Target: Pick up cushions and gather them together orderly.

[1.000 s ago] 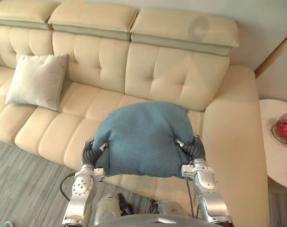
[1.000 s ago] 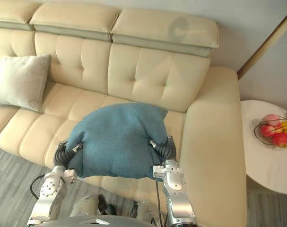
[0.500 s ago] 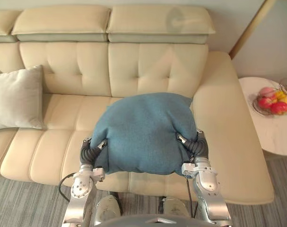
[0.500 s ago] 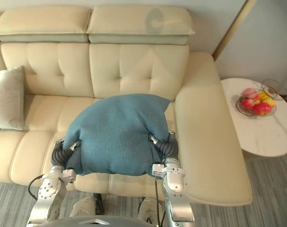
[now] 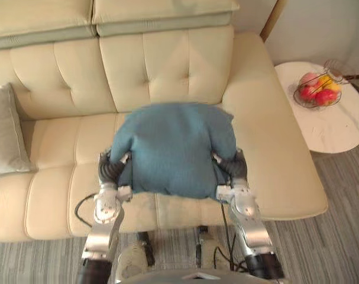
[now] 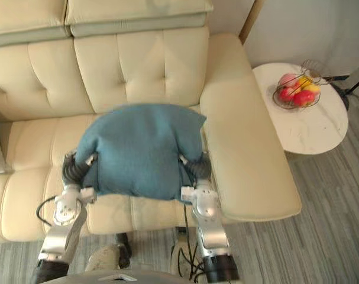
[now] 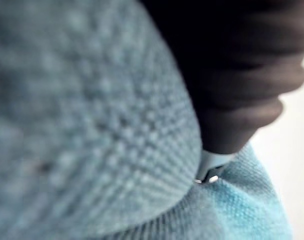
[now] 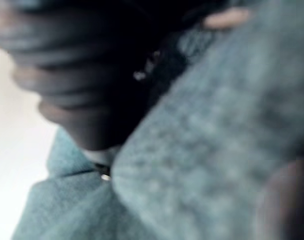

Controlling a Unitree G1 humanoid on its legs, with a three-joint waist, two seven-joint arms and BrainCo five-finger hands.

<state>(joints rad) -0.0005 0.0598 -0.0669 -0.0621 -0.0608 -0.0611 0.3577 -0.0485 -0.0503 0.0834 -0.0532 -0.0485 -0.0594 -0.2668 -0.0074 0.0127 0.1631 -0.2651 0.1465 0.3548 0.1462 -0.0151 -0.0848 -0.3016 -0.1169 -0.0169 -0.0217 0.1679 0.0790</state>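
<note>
A blue cushion (image 5: 173, 148) hangs in front of me above the cream sofa's seat (image 5: 55, 177), squeezed between my two hands. My left hand (image 5: 111, 168) presses its left side and my right hand (image 5: 231, 167) its right side; the cloth covers the front part of both. In both wrist views the blue knitted cloth (image 7: 91, 125) (image 8: 217, 150) lies tight against each hand's dark cover. A pale grey cushion (image 5: 2, 139) leans on the sofa's backrest at the far left.
The sofa's wide right armrest (image 5: 274, 148) runs beside my right arm. Past it stands a round white side table (image 5: 333, 127) with a wire bowl of fruit (image 5: 315, 89). Grey striped carpet (image 6: 321, 236) covers the floor in front.
The camera has swung right and tilted down, so the pale grey cushion now sits at the left edge and the side table shows in full. The blue cushion stays held between both hands.
</note>
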